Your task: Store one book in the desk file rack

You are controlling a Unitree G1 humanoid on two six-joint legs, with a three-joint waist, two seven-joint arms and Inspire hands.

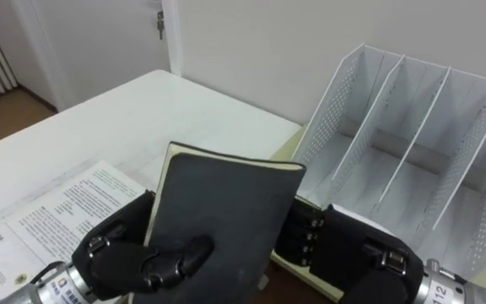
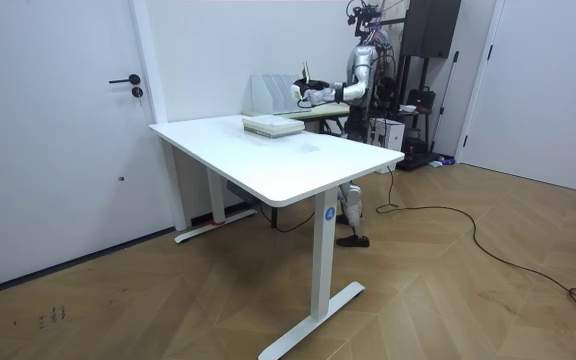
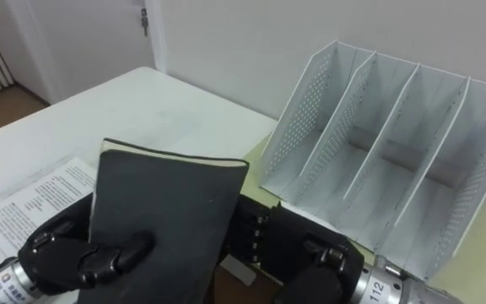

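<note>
1. White rectangular desk top (image 1: 184, 110) adjoins the rack's pale yellow-green table; in the room view the robot stands at its far end, close by that rack.
2. White perforated metal file rack (image 1: 332, 110) with upright dividers stands near the wall.
3. Black-covered book with cream page edges (image 1: 222, 211) is held up off the desk, tilted, just left of the rack and outside its compartments.
4. White printed sheet (image 1: 66, 207) lies flat, further left of the rack than the book.
5. Black left hand (image 1: 133, 257) grips the book's edge away from the rack, thumb curled over the cover.
6. Black right hand (image 1: 353, 253) sits between book and rack; its fingers go behind the cover, so its grip cannot be told.
</note>
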